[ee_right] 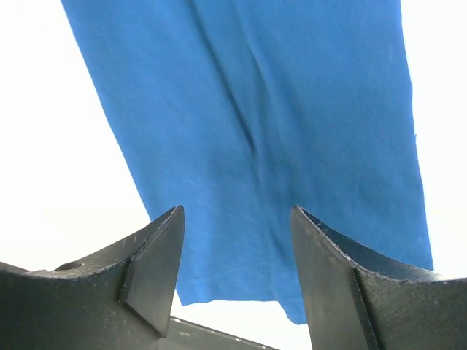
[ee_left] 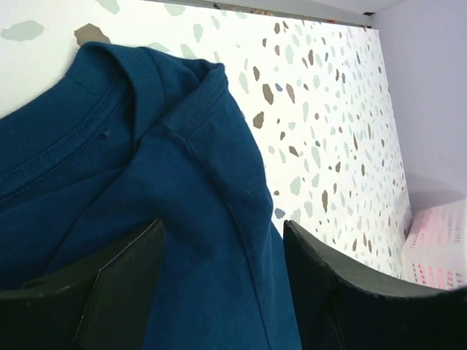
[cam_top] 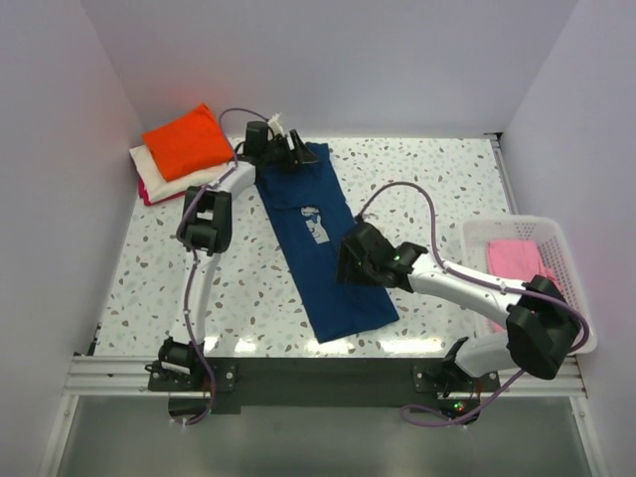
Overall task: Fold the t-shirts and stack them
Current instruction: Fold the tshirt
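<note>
While the speckled tabletop carries the navy t-shirt folded long down its middle, the orange t-shirt lies folded at far left. Left pincer hangs spread at the collar, right pincer released over the midsection.

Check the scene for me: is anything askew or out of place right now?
Minor things only. The navy t-shirt lies as a long strip, slanted across the table, its collar rumpled at the far end. The orange t-shirt sits skewed atop the cream t-shirt.
</note>
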